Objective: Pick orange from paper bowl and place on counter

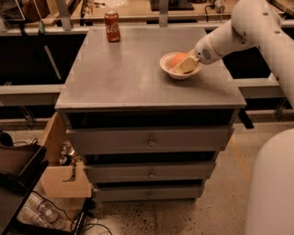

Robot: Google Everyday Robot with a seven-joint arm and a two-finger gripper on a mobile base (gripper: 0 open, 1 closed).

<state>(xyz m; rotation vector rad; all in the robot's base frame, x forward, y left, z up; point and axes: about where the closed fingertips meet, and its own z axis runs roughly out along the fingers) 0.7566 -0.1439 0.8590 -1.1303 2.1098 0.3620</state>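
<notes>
Workshop or lab: grey drawer cabinet point(149, 142), metal worktop point(128, 73); wooden benches point(138, 11) behind cabinet; cables point(94, 226), bottles point(41, 212) on floor left of cabinet. Gripper point(184, 66) at paper bowl point(177, 76), cabinet's right rear.

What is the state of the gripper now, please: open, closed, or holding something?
Gripper: reaching into the paper bowl, right at the orange; whether it is open or closed cannot be told.

Dim, warm light leaves a soft sheen on the grey bench point(128, 73); the jaws at the bowl point(177, 75) look pale.
</notes>
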